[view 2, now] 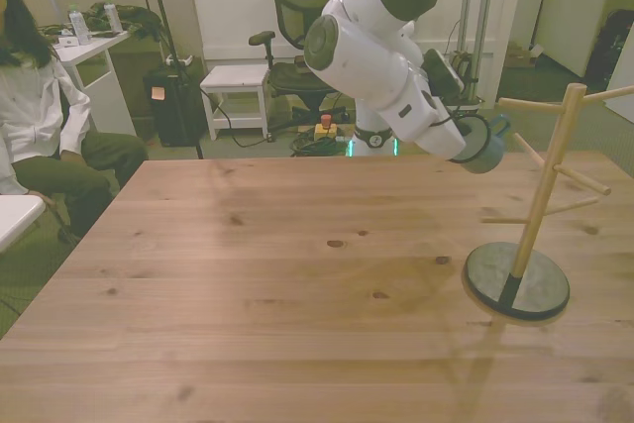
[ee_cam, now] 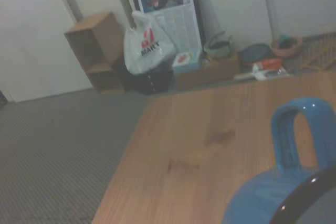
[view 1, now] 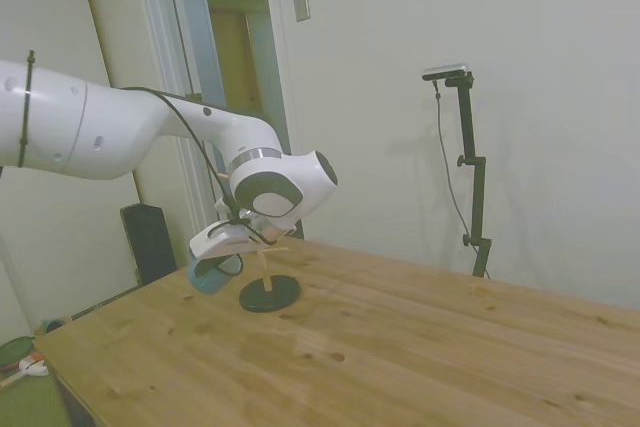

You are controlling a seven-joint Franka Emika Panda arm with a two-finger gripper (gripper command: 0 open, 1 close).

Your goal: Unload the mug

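Mug point(view 2: 485, 143) seemingly held at fingers, beside rack point(view 2: 540, 195).

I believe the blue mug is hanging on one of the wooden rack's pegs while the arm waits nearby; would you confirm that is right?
Not quite: the mug is not on a peg. The front view shows it carried at the end of the arm, in the air beside the wooden rack, off the pegs. The rest stands: it is blue, and the arm is by the rack.

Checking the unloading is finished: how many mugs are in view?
1. The mug is at the gripper, in the air beside the wooden rack, whose pegs are bare.
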